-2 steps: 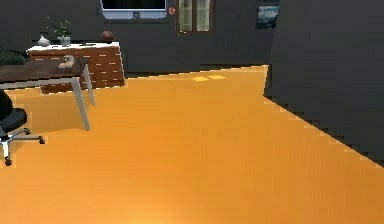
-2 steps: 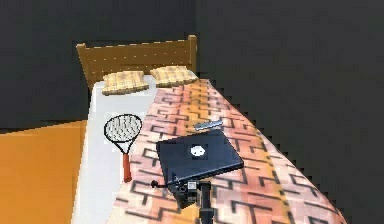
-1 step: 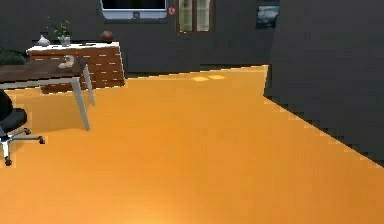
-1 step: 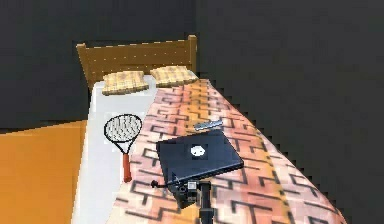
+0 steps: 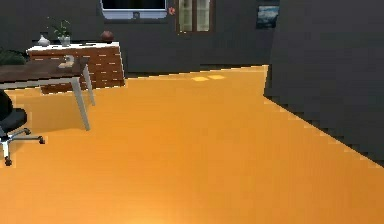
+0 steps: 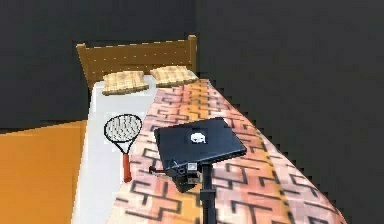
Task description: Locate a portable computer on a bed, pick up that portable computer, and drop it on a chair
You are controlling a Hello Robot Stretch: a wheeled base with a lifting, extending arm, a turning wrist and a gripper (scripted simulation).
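Laptop (image 6: 200, 140) (flat, black), patterned quilt (image 6: 262, 172), wooden headboard (image 6: 137, 56)

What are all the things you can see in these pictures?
bed: one, wooden headboard, patterned cover, arm side view's middle
pillows: two, tan, at the headboard
racket: one, red handle, on the bed's white side
laptop: one, black, held above the cover
desk: one, dark top, forward view's left
office chair: one, black, beside the desk
dresser: one, brown, behind the desk
plant: one, green, on the dresser
picture: one, bluish, far wall
arm: one, dark, arm side view's bottom
gripper: one, dark, holding the laptop
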